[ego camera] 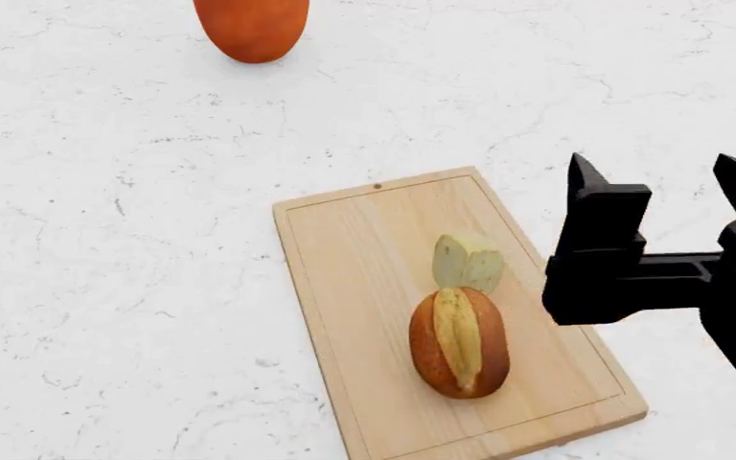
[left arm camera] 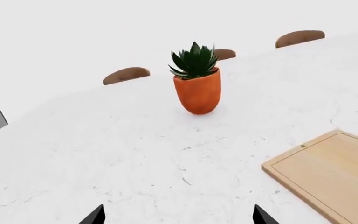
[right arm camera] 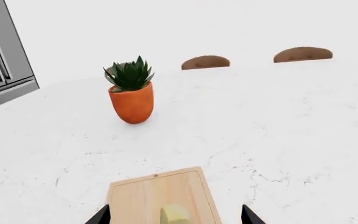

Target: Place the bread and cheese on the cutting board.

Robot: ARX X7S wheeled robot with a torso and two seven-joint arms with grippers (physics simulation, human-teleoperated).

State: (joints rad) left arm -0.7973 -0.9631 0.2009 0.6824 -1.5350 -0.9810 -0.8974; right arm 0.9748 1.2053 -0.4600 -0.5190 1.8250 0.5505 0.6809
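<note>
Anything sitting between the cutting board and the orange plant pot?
Nothing. In the head view only bare white marble table lies between the cutting board and the plant pot; the right wrist view shows the same.

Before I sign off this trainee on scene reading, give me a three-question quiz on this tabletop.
1. True or false: the bread lies on the cutting board.
2. What touches the bread's far end? A) plant pot B) the cheese C) right gripper
3. Fill in: both grippers are holding ____.

Key:
1. True.
2. B: the cheese sits against it; the plant pot stands off the board.
3. Nothing: the right gripper and the left gripper are open and empty.
</note>
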